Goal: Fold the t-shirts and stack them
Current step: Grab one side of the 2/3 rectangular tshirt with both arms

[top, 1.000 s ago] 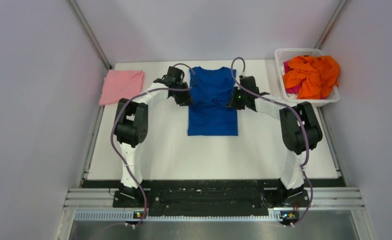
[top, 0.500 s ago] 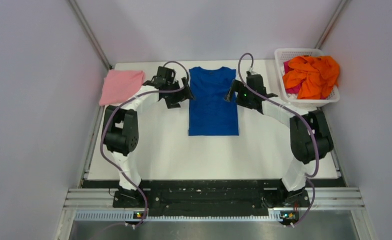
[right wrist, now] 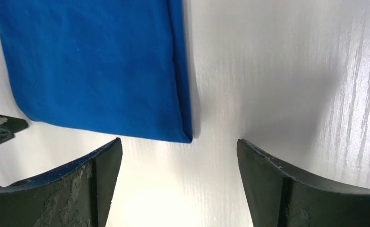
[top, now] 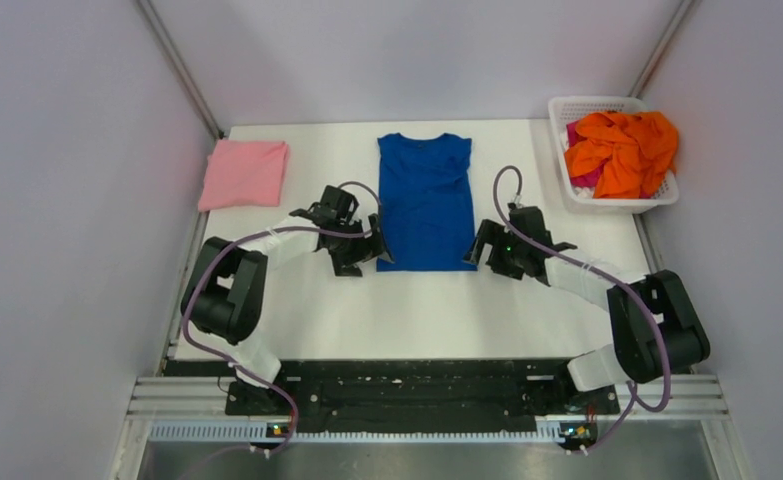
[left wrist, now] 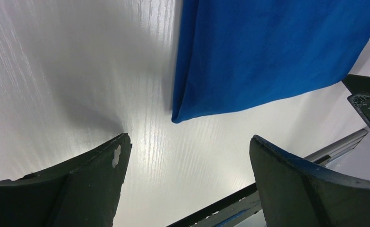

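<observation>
A royal blue t-shirt lies flat in a long rectangle at the table's far middle, sleeves folded in. My left gripper stands open beside its near left corner, holding nothing. At the near right corner my right gripper is open too, empty. A pale pink t-shirt lies folded at the far left. Crumpled orange t-shirts fill the basket.
A white lattice basket stands at the far right corner, with some magenta cloth under the orange heap. Grey walls close in on the table at left, right and back. The arms' black base rail runs along the near edge.
Both grippers let go of the blue t-shirt's sides, opened, and moved back toward me to its near corners. The shirt now lies flat and smoother.
</observation>
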Controlling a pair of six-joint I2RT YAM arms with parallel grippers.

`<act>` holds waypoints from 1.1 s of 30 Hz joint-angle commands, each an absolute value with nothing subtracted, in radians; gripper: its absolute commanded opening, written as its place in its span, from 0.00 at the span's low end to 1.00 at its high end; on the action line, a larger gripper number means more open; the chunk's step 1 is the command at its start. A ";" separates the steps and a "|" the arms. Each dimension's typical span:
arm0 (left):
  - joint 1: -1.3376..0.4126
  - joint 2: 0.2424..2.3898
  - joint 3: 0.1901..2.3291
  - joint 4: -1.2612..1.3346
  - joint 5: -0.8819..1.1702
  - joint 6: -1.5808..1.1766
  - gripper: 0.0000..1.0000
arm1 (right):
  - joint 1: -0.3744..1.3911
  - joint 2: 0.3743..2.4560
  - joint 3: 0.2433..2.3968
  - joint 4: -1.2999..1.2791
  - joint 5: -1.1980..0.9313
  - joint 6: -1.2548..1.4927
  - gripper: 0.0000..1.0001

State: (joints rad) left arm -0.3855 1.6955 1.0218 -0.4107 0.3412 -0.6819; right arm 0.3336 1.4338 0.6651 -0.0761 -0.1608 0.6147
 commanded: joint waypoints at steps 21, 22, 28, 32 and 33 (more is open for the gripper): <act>-0.423 1.869 1.052 -0.338 0.319 -0.729 0.11 | 0.415 1.550 0.642 0.026 -0.183 0.659 0.23; -0.423 1.871 1.054 -0.341 0.316 -0.729 0.00 | 0.419 1.548 0.639 0.030 -0.177 0.659 0.19; -0.423 1.792 1.001 -0.341 0.298 -0.718 0.00 | 0.439 1.494 0.619 0.009 -0.166 0.630 0.00; -0.435 1.655 0.904 -0.356 0.297 -0.711 0.00 | 0.495 1.379 0.583 -0.074 -0.154 0.603 0.00; -0.438 1.609 0.878 -0.359 0.292 -0.709 0.00 | 0.517 1.340 0.579 -0.105 -0.156 0.596 0.00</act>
